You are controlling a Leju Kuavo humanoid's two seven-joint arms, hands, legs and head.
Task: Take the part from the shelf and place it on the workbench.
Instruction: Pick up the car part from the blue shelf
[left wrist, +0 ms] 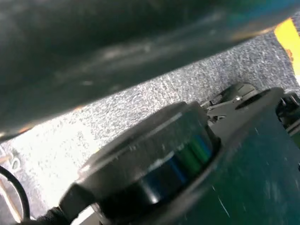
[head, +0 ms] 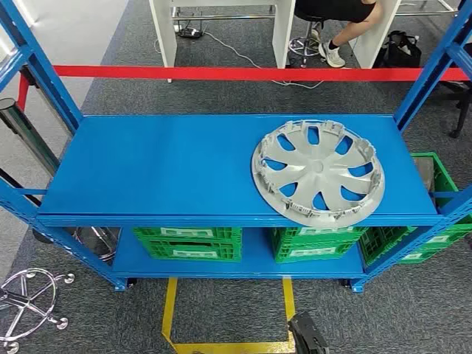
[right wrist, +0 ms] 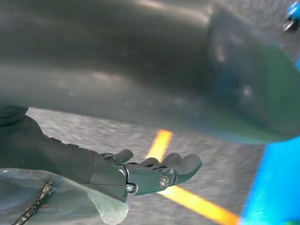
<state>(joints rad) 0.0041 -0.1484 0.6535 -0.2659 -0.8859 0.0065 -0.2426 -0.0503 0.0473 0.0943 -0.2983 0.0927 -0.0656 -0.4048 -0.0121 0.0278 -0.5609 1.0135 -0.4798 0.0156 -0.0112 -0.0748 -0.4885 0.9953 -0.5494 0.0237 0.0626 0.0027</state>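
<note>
The round silver plastic wheel cover lies untouched right of centre on the blue metal shelf, so reaching comes next (right hand hangs with fingers spread and empty; the left's fingers cannot be told).

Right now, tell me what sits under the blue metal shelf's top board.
Green plastic crates line the lower board beneath the top board; the board covers their contents. The silver hubcap lies on top.

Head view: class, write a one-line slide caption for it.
Silver wheel cover lying flat on the blue shelf, right of centre, above green crates.
</note>
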